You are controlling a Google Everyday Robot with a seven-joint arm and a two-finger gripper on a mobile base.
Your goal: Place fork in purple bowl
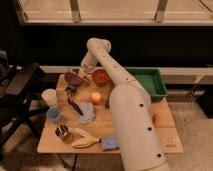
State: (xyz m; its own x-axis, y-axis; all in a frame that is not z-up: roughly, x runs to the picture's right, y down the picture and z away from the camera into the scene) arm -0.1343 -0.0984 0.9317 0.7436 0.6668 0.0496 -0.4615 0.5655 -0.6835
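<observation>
- camera view: the gripper [81, 71] is seen at the far side of the table [165, 131], reached out over the gap between the purple bowl [73, 78] and the orange-red bowl [100, 77].
- the purple bowl lies just to the camera-left of the gripper and slightly below it; the orange-red bowl lies just to its camera-right.
- the gripper's jaws are taken to be closed almost fully; they are largely masked by the arm's wrist.
- the fork cannot be made out for certain; a small pale shape is seen at the gripper's tip, and it is judged, not seen, to be the fork held there.
- no fork is seen resting inside the purple bowl, so the placing is judged not yet done.
- what is judged left: the gripper is to be brought over the purple bowl, lowered, and opened.
- nearer the camera from the gripper, a black-handled utensil [75, 106] and an orange fruit [95, 97] are seen, both untouched.
</observation>
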